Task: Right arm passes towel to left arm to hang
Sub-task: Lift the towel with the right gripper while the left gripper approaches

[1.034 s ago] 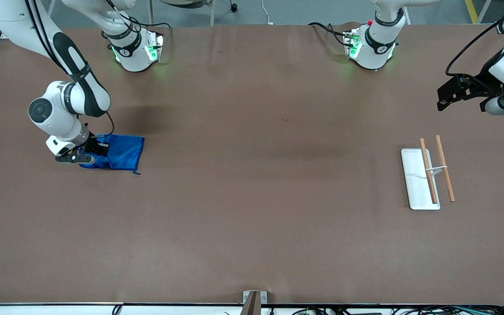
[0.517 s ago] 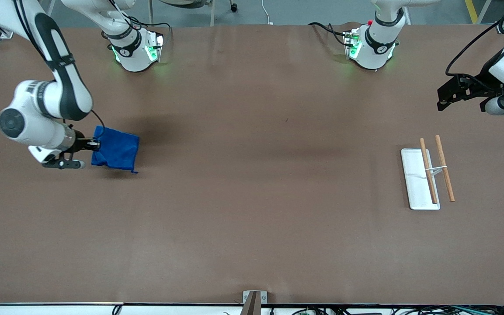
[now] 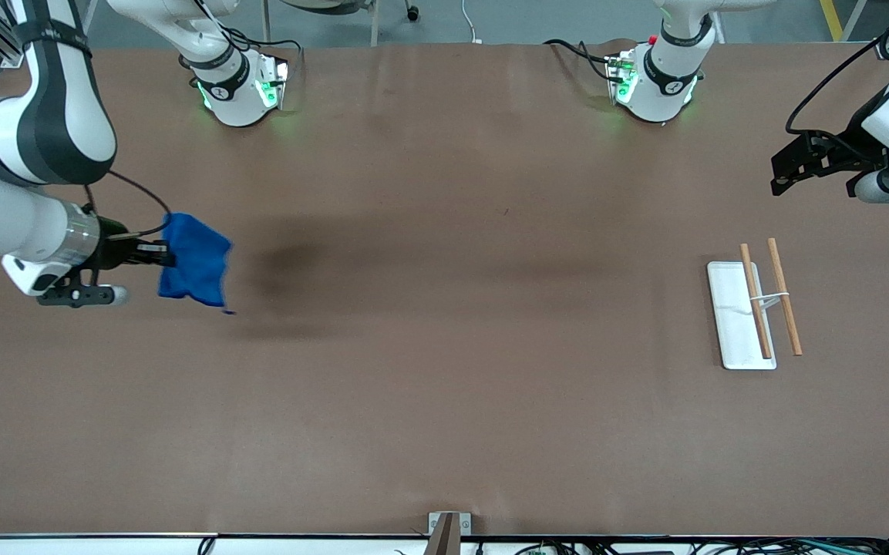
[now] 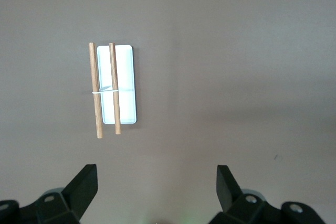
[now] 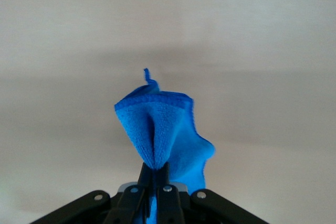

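The bright blue towel (image 3: 196, 269) hangs bunched from my right gripper (image 3: 169, 255), which is shut on its edge and holds it above the table at the right arm's end. In the right wrist view the towel (image 5: 160, 132) fans out from the pinched fingers, its tag sticking up, and my right gripper (image 5: 156, 173) is closed on the fold. My left gripper (image 3: 780, 183) is open and empty in the air over the left arm's end of the table. In the left wrist view my left gripper (image 4: 156, 182) shows its two fingers wide apart.
A white flat base (image 3: 731, 317) with two wooden rods (image 3: 785, 307) joined by a white wire stands toward the left arm's end; it also shows in the left wrist view (image 4: 123, 85). The arm bases stand at the table's back edge.
My right gripper has lifted the towel off the table and drawn back toward the right arm's end; the towel now hangs bunched in the air. The left arm has not moved.
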